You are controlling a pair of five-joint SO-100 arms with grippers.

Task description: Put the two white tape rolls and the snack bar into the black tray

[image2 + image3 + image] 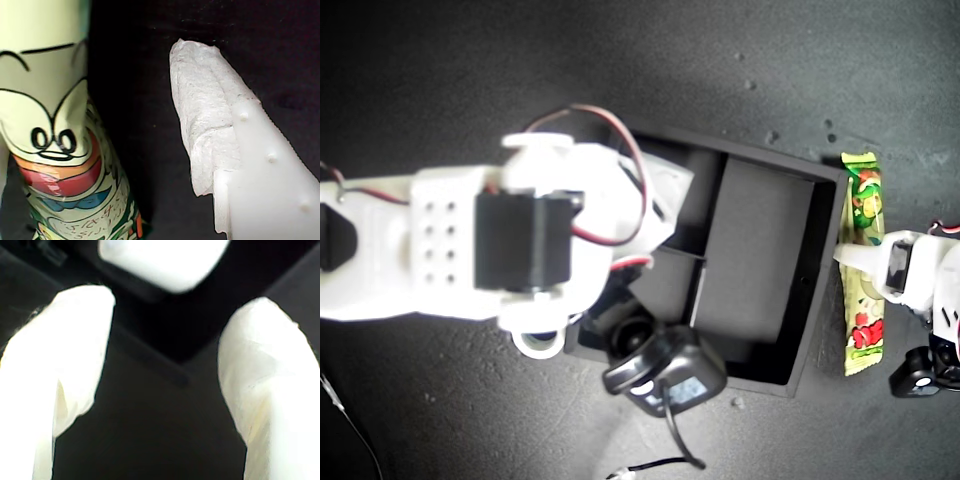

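Observation:
The snack bar (863, 262), a green, white and red packet, lies on the dark table along the outside of the black tray (760, 260), on the exterior view's right. My first gripper (860, 262) reaches in from that side with a white finger across the bar. In the first wrist view its padded finger (205, 125) stands a gap away from the bar (55, 145); the other finger is hidden. My second gripper (165, 370) is open over the tray, nothing between its fingers. A blurred white tape roll (165, 260) lies beyond them. The second arm (520, 240) hides the rolls in the exterior view.
The second arm's black wrist camera (665, 372) and its cable hang over the tray's near corner. The tray's long compartment shows bare. Dark table surface surrounds the tray.

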